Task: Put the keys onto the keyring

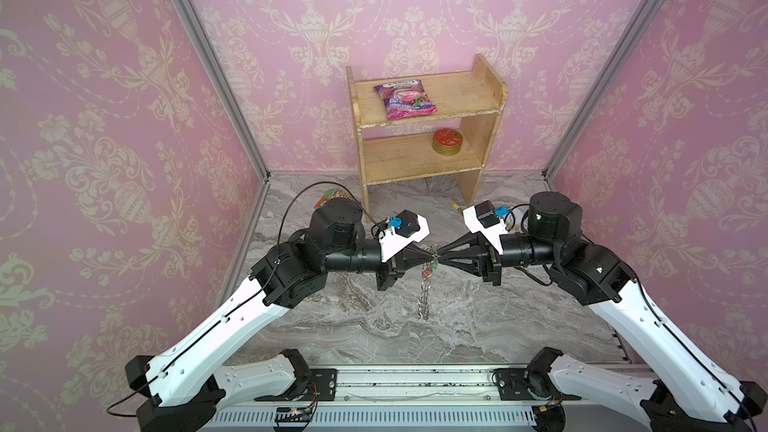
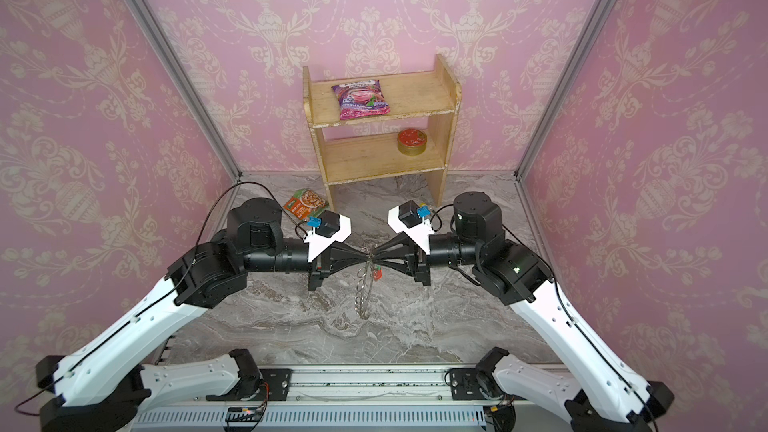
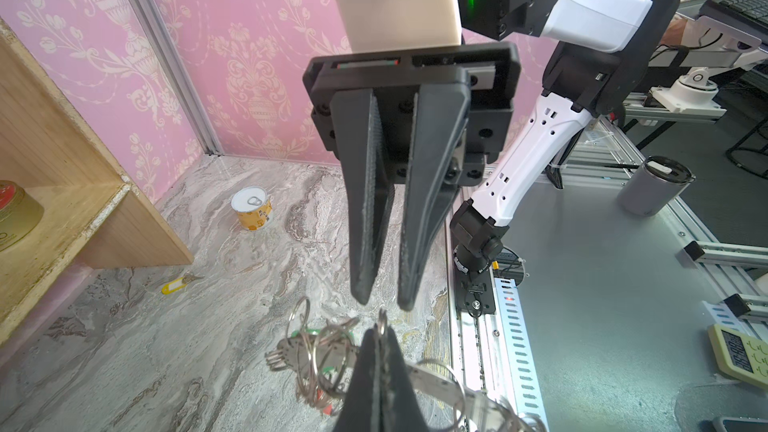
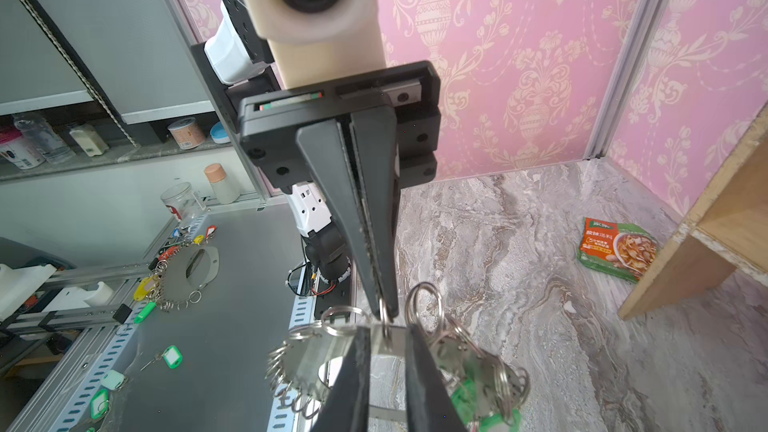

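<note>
Left tool [image 1: 430, 260] clamps keyring [image 1: 424, 293] facing right tool [image 1: 440, 260]; shelf [image 1: 478, 91], can [image 3: 251, 213] beyond.

Keyring [image 1: 424, 288]: flat grey metal ring, wire loops [image 4: 286, 371] round the rim. It hangs edge-on in both top views. Top rim pinched in the left fingers [image 4: 343, 201]; right fingers [image 3: 359, 201] stand slightly apart just beside it.

Green-tagged key [image 4: 469, 398] and red-tagged key [image 2: 377, 274] hang from loops just below both sets of fingers.

Yellow-tagged key [image 3: 176, 285] lies flat on the surface [image 3: 124, 347], well apart from them.
</note>
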